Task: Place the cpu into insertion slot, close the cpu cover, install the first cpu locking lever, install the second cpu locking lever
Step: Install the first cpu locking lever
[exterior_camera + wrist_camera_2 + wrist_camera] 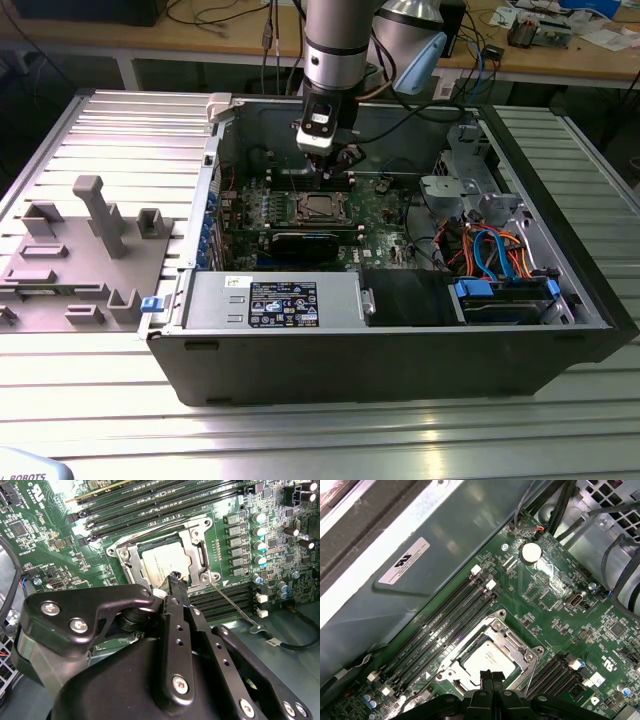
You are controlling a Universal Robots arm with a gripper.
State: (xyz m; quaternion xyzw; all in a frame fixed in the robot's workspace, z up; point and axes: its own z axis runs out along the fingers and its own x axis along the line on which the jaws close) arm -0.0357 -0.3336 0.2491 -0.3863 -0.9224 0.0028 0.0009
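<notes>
The cpu [161, 562] [489, 659], a dull silver square, lies in the socket on the green motherboard. The silvery cpu cover [196, 541] [516, 641] lies flat around it like a frame. My gripper [177, 581] [491, 678] hangs just above the socket's edge, its black fingers shut together with nothing between them. A thin wire locking lever [234, 605] [534, 672] sticks out slanted from one socket corner, beside the memory slots. In the exterior view the gripper [327, 172] hovers over the socket [320, 207] inside the open computer case.
Memory slots [440, 625] run along both sides of the socket. A round coin battery [530, 552] and cables [490, 250] sit near the drive cage. The case wall [410, 560] rises close by. A grey fixture block [85, 250] stands at the exterior view's left.
</notes>
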